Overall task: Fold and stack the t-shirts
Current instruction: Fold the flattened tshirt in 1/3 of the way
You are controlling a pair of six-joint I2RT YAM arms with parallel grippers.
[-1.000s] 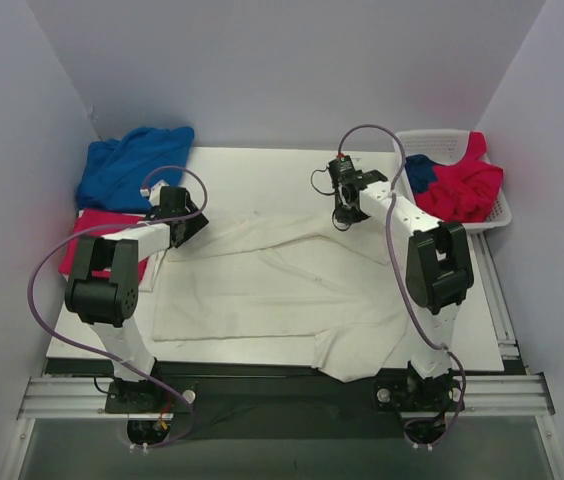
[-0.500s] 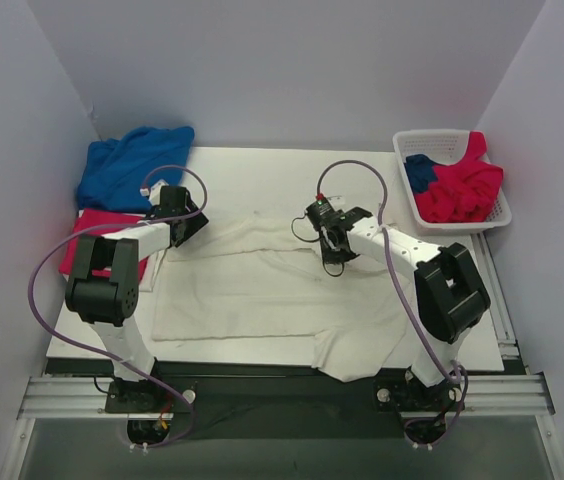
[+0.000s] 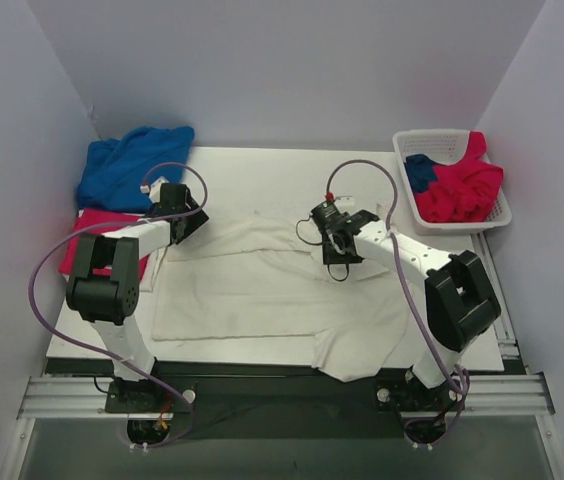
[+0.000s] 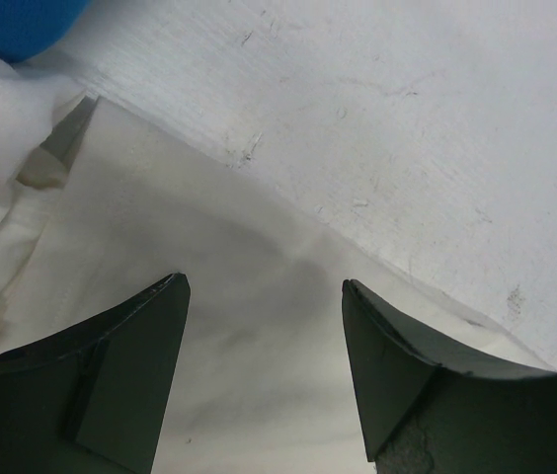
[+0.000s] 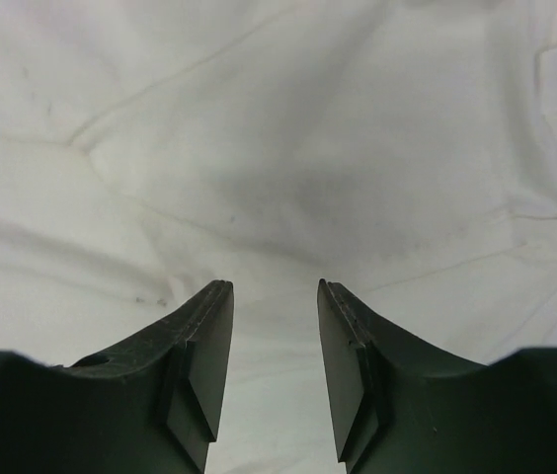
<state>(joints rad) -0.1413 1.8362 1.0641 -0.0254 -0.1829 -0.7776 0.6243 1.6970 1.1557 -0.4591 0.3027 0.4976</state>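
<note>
**White shirt** (image 3: 252, 285): spread flat on the table (image 3: 262, 170), body centred between the arms. Its near right corner hangs over the front edge. Partly folded; the far side is already folded over toward the middle, its edge visible across the shirt.

**Right gripper** (image 5: 275, 286): changed. A second ago it was over the far right of the table, towards the basket (image 3: 432, 140). It has since swung inward and down and now sits low over the shirt's right-centre. Jaws are parted by a modest gap and hold nothing, with wrinkled cloth directly beneath. Whether the tips touch the fabric is uncertain from these views.

**Left gripper** (image 4: 264, 284): unchanged in position, at the shirt's far left edge where cloth meets bare table. Jaws are wide apart and hold nothing.

**Blue shirt** (image 3: 127, 165): bunched at the far left corner. **Red shirt** (image 3: 80, 240): just in front of it, at the left edge.

**Assessment**: the right arm's move reads as an approach to pinch the cloth. With both grippers now placed on the shirt, the first fold, already made, looks ready to be adjusted. The rest of the folding, and the basket's contents, remain to be done.
</note>
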